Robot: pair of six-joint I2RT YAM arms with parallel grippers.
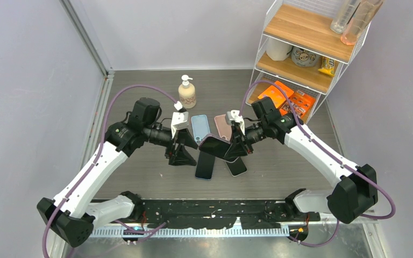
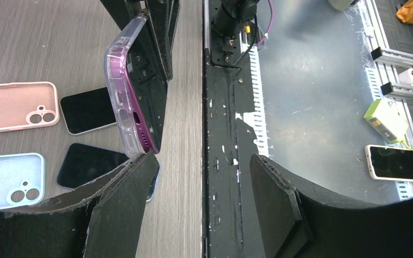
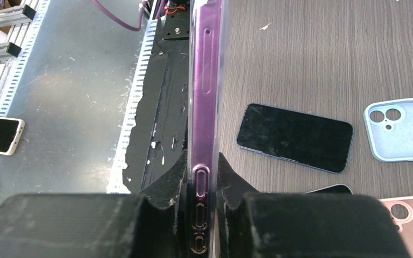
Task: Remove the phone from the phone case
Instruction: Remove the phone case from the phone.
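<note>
Right wrist view: the phone (image 3: 203, 97), seated in its clear phone case (image 2: 116, 80), is being pinched edge-on by the right gripper (image 3: 203, 180) above the table (image 3: 312, 48). The left gripper (image 2: 201, 177) is being presented wide, one finger just beside the case's lower corner. The phone is being judged rigid, slick and breakable, and the flexible case lip the place to peel. Room below is being narrowed by a bare phone (image 3: 294, 137) and a blue case (image 3: 403, 126).
</note>
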